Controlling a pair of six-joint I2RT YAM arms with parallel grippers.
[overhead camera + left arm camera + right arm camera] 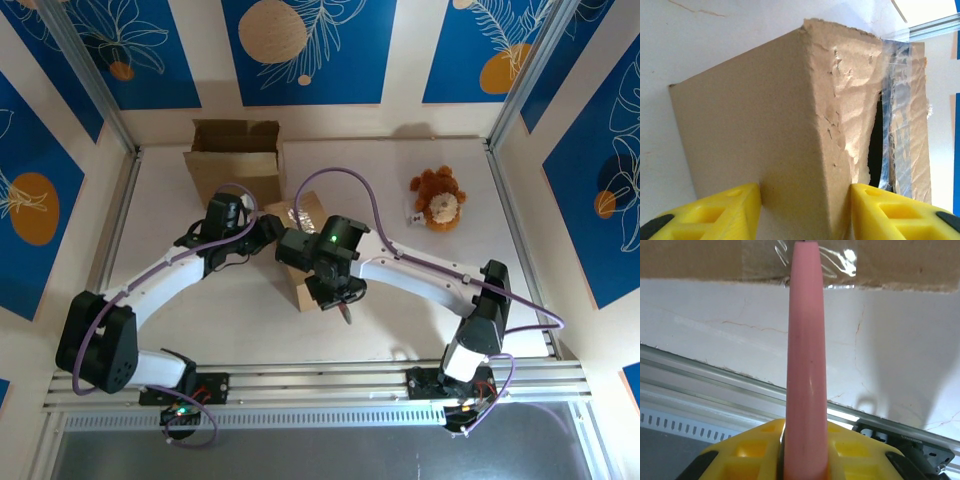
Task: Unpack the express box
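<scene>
The express box (755, 120) is brown cardboard with torn paper at one edge, clear tape (897, 125) along its seam and a dark slit (874, 140) beside the tape. My left gripper (805, 202) is shut on a corner of it, one yellow finger on each side. In the top view the box (297, 292) lies at the table's middle under both arms. My right gripper (805, 445) is shut on a pink tool (805, 355), and the tool's tip reaches the taped edge of the box (700, 257). My right gripper (340, 297) sits at the box's near right side.
An open cardboard carton (233, 160) stands at the back left. A brown plush toy (437, 198) lies at the back right. The aluminium rail (320, 380) runs along the table's near edge. Metal frame posts stand at both sides.
</scene>
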